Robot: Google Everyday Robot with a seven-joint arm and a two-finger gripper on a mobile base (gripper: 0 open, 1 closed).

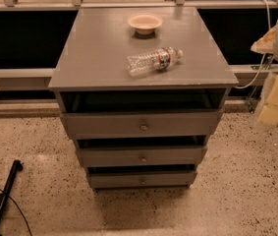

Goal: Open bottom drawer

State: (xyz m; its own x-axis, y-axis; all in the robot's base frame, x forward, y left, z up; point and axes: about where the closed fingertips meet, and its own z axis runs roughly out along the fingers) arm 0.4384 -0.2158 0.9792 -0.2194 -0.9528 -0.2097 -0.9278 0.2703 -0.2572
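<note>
**HAZARDS: BOTTOM DRAWER NOT YET ENGAGED**

**Position.** The bottom drawer [142, 179] is the lowest and narrowest of the three grey fronts, just above the floor. Its knob [142, 181] sits at the centre of the front. The gripper [277, 98] is at the right edge of the view, roughly level with the bench [99, 53] and well apart from the drawer. The jaws are open.

**Likely faults.**
1. Wrong front. The middle drawer [142, 157] and top drawer [141, 125] carry near-identical knobs on the same vertical line. A descent that stops short would probably engage one of these.
2. Slip. The knob is small and round, so an off-centre grip would likely pull free before the drawer moves.
3. Collision. The wider upper fronts overhang the target, and a steep approach risks striking them.
4. Load disturbance. A water bottle [154, 61] lies on its side on the bench near a bowl [145, 22]. A sharp pull could jolt the cabinet and set the bottle rolling.
</note>
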